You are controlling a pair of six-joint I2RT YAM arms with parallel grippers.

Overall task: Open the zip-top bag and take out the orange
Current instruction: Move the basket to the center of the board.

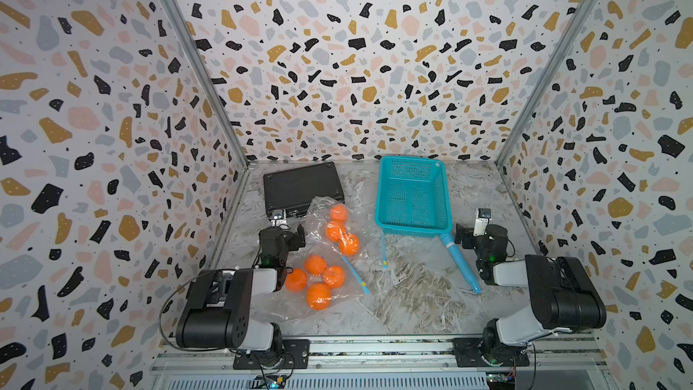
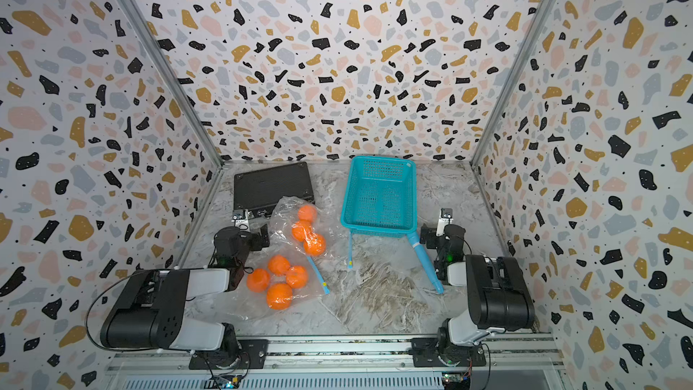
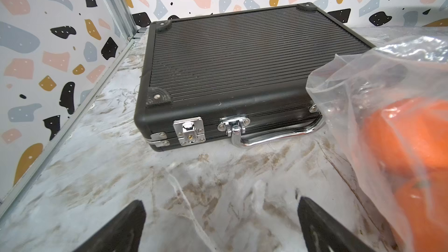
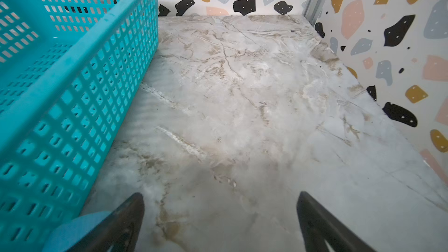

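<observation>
Nearest, both arms rise from a rail (image 1: 375, 347) at the front edge of the tabletop (image 1: 412, 294). Each is folded back on itself, forearm low, wrist reaching toward the far wall.

Just beside the left arm (image 1: 232, 294) lies the nearer zip-top bag (image 1: 339, 296), clear and flat on the tabletop, with four oranges (image 1: 318, 296) clustered inside. Its blue zip strip (image 1: 355, 275) runs along the edge turned away from that arm.

A little farther on, the farther zip-top bag (image 1: 318, 211) holds three more oranges in a row. In the left wrist view its crumpled end hides the near corner of a black case (image 1: 302, 187), which lies flat and latched by the far left wall.

The left pincer (image 3: 221, 216) hangs low over bare tabletop short of the case. Its jaws are wide apart and grip nothing, and the farther bag is just beside it.

Across the tabletop, a light-blue bar (image 1: 459, 262) slants from the near corner of a teal basket (image 1: 412, 193) toward the right arm (image 1: 555, 294). The right pincer (image 4: 220, 214) sits just beside that corner, jaws spread and gripping nothing, facing bare tabletop.
</observation>
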